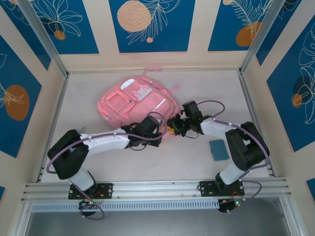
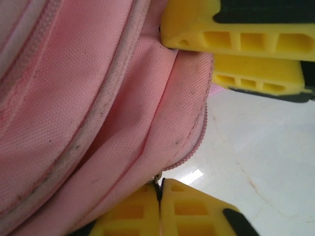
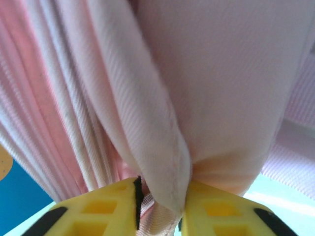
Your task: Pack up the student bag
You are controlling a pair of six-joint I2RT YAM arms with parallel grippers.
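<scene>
The student bag, a large pink backpack with white zipper lines, lies flat at the middle back of the table. Both grippers meet at its near right corner. My left gripper is at the bag's edge; in the left wrist view its yellow fingers are pressed together on a small metal zipper pull of the bag. My right gripper is shut on a thick fold of the pink fabric. In the left wrist view the right gripper's fingers show just above the seam.
A small blue-grey notebook lies on the table near the right arm's elbow. Wall panels enclose the table on three sides. A metal rail runs along the near edge by the arm bases.
</scene>
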